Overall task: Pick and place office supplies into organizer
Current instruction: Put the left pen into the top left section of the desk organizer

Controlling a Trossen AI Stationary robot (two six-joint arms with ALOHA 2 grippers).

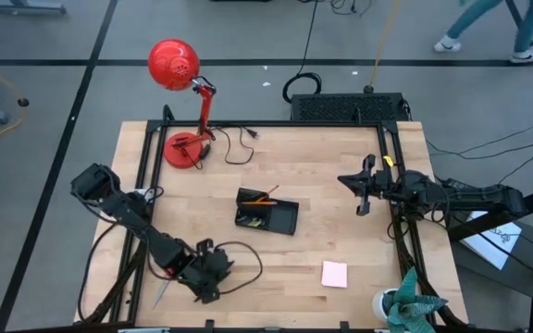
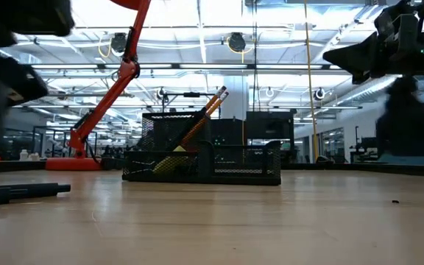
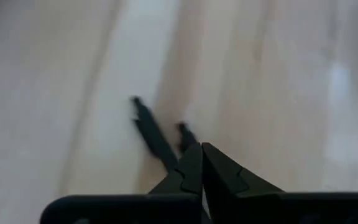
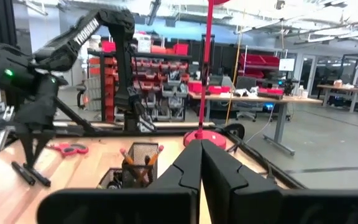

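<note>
My left gripper [image 3: 201, 148] is shut and slants down at the table's near left [image 1: 204, 289], its tips at two black pens [image 3: 153, 132] that lie flat on the wood. The right wrist view shows the pens [image 4: 28, 175] under that gripper and red-handled scissors [image 4: 71, 148] beyond it. The black mesh organizer [image 1: 268, 215] stands mid-table with two orange pencils [image 2: 201, 121] leaning in it. A pink sticky-note pad [image 1: 334, 274] lies flat near the front right. My right gripper [image 4: 201, 149] is shut and waits in the air at the right [image 1: 350, 180]. My left gripper's shut fingertips stand at the near ends of the two black pens [image 3: 178, 163], coming slanting down from above. The fingers hide the spot, so I cannot tell whether they touch a pen. The pens lie on the table.
A red desk lamp [image 1: 185, 102] stands at the far left, its cord trailing on the wood. A larger black box [image 1: 345, 107] sits behind the far edge. A small plant [image 1: 409, 305] stands at the front right corner. A person [image 1: 489, 23] walks beyond the table.
</note>
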